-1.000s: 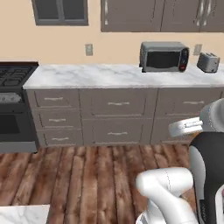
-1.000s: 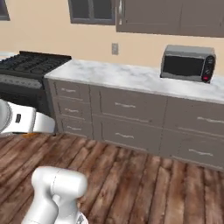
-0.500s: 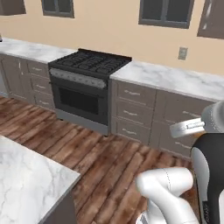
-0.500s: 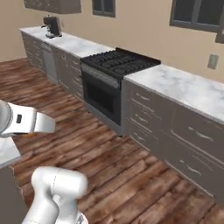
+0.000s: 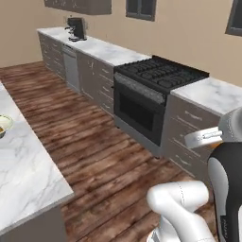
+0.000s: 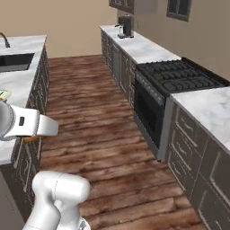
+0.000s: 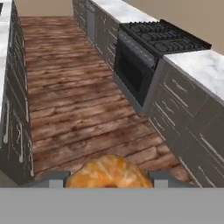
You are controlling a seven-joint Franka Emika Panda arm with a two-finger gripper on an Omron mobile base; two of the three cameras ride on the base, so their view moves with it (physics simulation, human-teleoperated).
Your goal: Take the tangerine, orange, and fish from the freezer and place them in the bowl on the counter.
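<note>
A: What sort of room is this?

B: A long kitchen with a dark wood plank floor (image 5: 99,156) running between a white marble counter (image 5: 23,175) on one side and a wall run of grey cabinets (image 6: 197,152) on the other.

A: Start with what is nearest.

B: In the hand view, the gripper (image 7: 105,179) sits at the bottom edge with a round orange fruit (image 7: 109,173) clamped between its two dark finger tips (image 7: 54,178). The skin is mottled orange and yellow. It may be the orange or the tangerine; I cannot tell which from this angle. In the right base view a sliver of orange (image 6: 30,139) peeks out under the white arm, just beside the counter's edge.

A: And the bowl?

B: In the left base view a small pale bowl (image 5: 4,126) rests on the marble counter at the far left edge of the picture, partly cut off. Something yellowish seems to lie in it, but it is too small to name. The gripper is well apart from it.

A: What lies further out?

B: Across the floor stands a black stove (image 5: 151,94) with a dark oven door, set into the grey cabinets, marble worktop on either side. In the right base view a sink (image 6: 13,62) is sunk into the near counter, with a curved tap at its back. At the far end of the wall run a dark coffee machine (image 5: 75,28) stands on the worktop, under dark upper cabinets, with a window off to the right.
</note>
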